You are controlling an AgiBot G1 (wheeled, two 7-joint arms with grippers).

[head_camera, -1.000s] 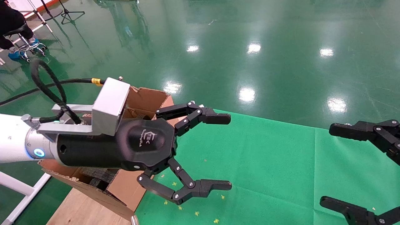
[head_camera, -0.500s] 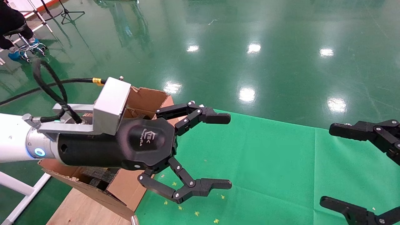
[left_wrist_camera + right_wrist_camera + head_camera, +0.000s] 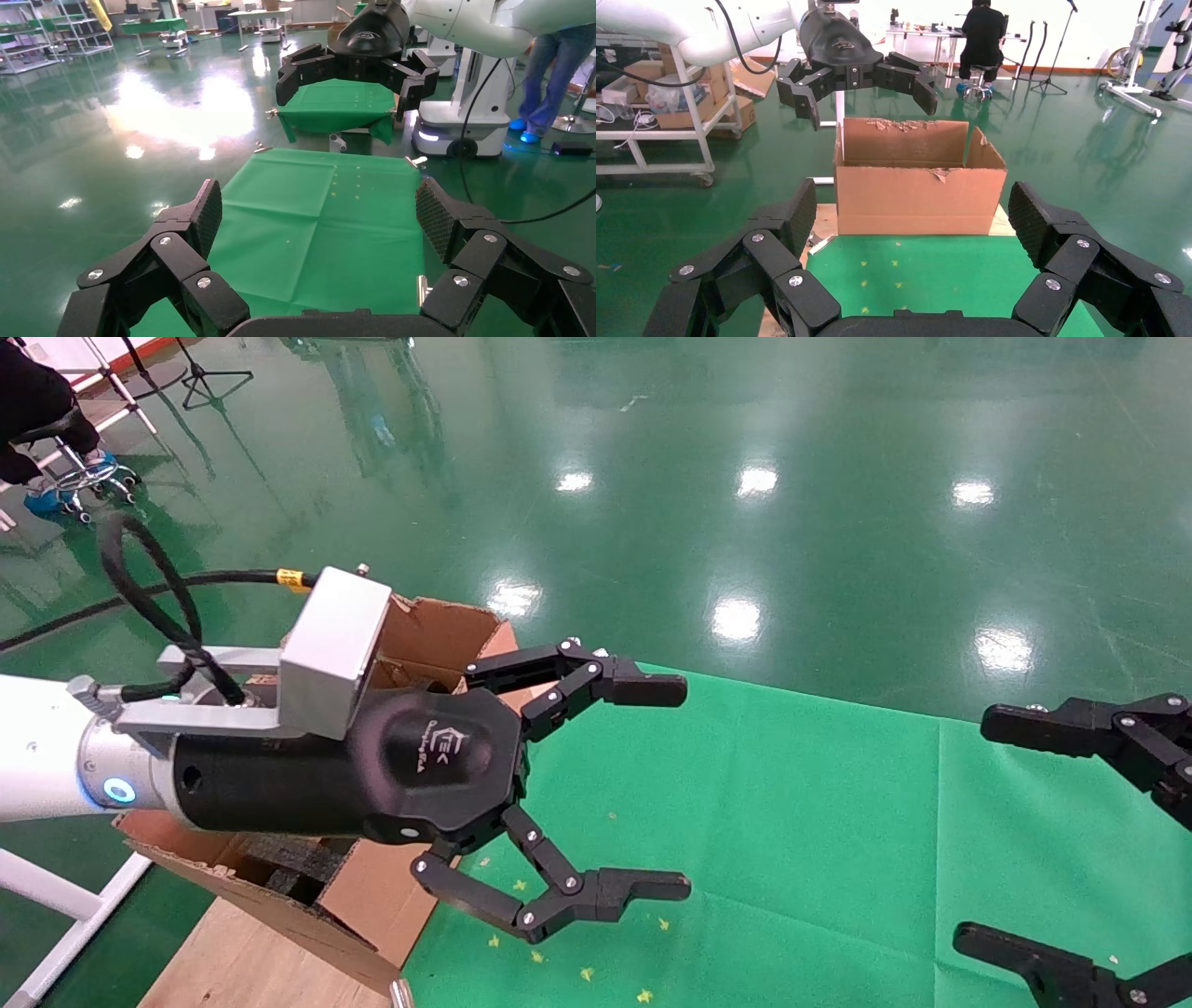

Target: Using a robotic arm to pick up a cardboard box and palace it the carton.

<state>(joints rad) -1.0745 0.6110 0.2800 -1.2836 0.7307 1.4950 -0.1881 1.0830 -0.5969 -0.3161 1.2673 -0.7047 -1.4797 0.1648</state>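
My left robotic arm [image 3: 56, 775] reaches out over the carton. Its gripper [image 3: 666, 789] is open and empty above the green cloth [image 3: 792, 822], just to the right of the carton [image 3: 438, 626]. The carton is large and brown with torn flaps, and black foam [image 3: 289, 864] shows inside it. It stands full-on in the right wrist view [image 3: 919, 200], with the left gripper [image 3: 856, 70] hanging above it. My right gripper [image 3: 987, 831] is open and empty at the right edge. The left wrist view shows bare cloth [image 3: 316, 232] between the open fingers [image 3: 207, 214]. The small cardboard box is out of view.
The carton rests on a wooden board [image 3: 242, 961] at the cloth's left end. A person sits on a stool [image 3: 37, 421] at the far left. A shelf trolley [image 3: 666, 105] stands behind the carton. A second green table [image 3: 337, 105] lies beyond the right gripper [image 3: 355, 63].
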